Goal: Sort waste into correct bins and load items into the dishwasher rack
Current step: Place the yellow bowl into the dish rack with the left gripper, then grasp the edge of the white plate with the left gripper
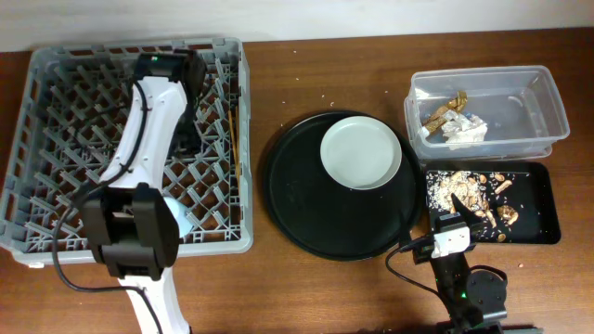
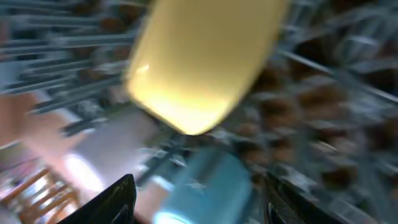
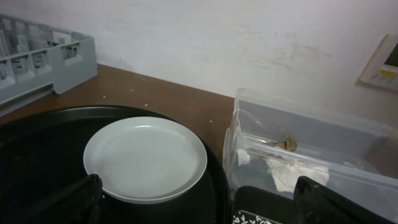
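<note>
My left gripper hangs over the grey dishwasher rack. In its blurred wrist view its fingers are part open, with the blue cup between them and untouched as far as I can tell. The yellow bowl lies just beyond, and a pink shape is at the left. The chopsticks lie in the rack's right side. The pale grey plate sits on the round black tray. My right gripper is open and empty, raised in front of the plate.
The round black tray holds the plate. The clear tub holds the napkin and brown wrapper pieces. The shallow black tray holds food scraps. A pale bluish round thing sits in the rack by the left arm's base.
</note>
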Robot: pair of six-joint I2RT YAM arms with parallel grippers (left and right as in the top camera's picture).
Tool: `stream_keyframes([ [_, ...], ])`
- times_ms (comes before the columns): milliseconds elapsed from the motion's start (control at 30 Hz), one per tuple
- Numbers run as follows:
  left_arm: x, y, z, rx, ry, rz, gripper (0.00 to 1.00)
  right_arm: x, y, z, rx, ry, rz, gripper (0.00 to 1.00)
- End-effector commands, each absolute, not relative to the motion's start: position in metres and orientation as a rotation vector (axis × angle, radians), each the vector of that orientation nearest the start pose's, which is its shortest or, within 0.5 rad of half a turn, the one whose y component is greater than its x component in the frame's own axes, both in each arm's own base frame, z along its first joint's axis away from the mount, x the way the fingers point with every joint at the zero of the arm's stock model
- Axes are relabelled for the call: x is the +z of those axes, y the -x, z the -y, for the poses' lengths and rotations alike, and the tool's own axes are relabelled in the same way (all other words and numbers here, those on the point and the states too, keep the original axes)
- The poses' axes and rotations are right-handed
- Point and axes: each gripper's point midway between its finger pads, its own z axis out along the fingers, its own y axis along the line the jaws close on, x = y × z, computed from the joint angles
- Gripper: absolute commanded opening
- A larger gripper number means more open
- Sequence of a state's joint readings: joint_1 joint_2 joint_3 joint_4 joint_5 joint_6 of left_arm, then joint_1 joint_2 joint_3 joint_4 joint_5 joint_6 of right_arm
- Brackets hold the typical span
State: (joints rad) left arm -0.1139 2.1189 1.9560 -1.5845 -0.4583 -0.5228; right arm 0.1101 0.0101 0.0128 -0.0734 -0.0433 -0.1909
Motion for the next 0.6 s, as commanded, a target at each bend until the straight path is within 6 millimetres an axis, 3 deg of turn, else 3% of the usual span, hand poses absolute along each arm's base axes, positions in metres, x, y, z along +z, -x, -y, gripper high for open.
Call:
stream_keyframes([
  [0, 0.152, -0.394, 0.065, -0.010, 0.251, -3.082, 0.63, 0.157, -0.244, -0.033, -0.032, 0.278, -1.619, 0.98],
  [67, 0.155, -0.404, 0.110, -0.262, 0.053, -3.043, 0.62, 0.157, -0.244, -0.033, -0.032, 0.278, -1.619, 0.98],
  [100, 0.159, -0.409, 0.146, -0.406, -0.121, -2.983, 0.62, 0.157, -0.244, -0.033, -0.032, 0.278, -1.619, 0.98],
  [167, 0.164, -0.414, 0.194, -0.471, -0.329, -2.879, 0.62, 0.157, -0.244, -0.033, -0.032, 0.278, -1.619, 0.98],
  [200, 0.163, -0.416, 0.228, -0.497, -0.426, -2.808, 0.62, 0.157, -0.244, -0.033, -0.032, 0.278, -1.619, 0.98],
  [233, 0.158, -0.415, 0.247, -0.515, -0.474, -2.771, 0.63, 0.157, -0.244, -0.033, -0.032, 0.278, -1.619, 0.99],
  [267, 0.137, -0.411, 0.275, -0.518, -0.413, -2.767, 0.66, 0.157, -0.244, -0.033, -0.032, 0.278, -1.619, 0.99],
  [333, 0.098, -0.403, 0.298, -0.531, -0.366, -2.791, 0.67, 0.157, -0.244, -0.033, -0.032, 0.278, -1.619, 0.98],
  [433, 0.037, -0.393, 0.300, -0.496, -0.220, -2.937, 0.61, 0.157, -0.244, -0.033, -0.032, 0.278, -1.619, 0.98],
  [567, -0.005, -0.387, 0.296, -0.453, -0.137, -3.030, 0.54, 0.157, -0.244, -0.033, -0.032, 0.278, -1.619, 0.98],
])
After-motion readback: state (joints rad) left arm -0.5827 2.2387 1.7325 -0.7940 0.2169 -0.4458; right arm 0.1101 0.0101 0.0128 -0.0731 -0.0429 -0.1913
